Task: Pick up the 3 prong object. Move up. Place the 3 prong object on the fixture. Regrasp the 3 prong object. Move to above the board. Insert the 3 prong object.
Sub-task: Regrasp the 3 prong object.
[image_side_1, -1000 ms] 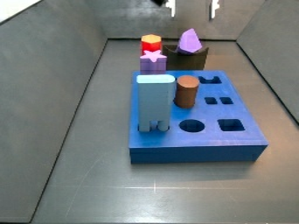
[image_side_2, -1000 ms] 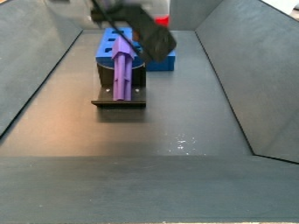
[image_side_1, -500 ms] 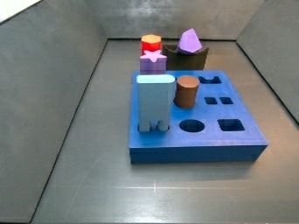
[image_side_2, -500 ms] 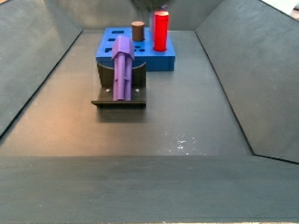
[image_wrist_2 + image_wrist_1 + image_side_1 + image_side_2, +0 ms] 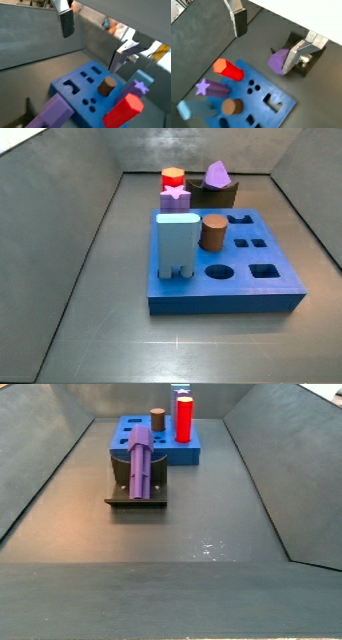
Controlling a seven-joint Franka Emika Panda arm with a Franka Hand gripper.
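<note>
In both wrist views the end effector (image 5: 271, 35) has its silver fingers (image 5: 66, 22) apart and empty, high above the violet-purple pronged plastic block (image 5: 278, 61), which lies below it in the dark notched fixture (image 5: 308, 64), beside the bright-blue holed board (image 5: 258, 102).

In both side views the end effector, visible a second ago, is gone; the block (image 5: 142, 464) rests on the fixture (image 5: 138, 501). No regrasping seems needed.

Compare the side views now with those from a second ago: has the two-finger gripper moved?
Yes. A second ago it hung over the dark notched fixture and violet-purple 3 prong object; now it is out of both side views, gripper open and empty in the wrist views.
</note>
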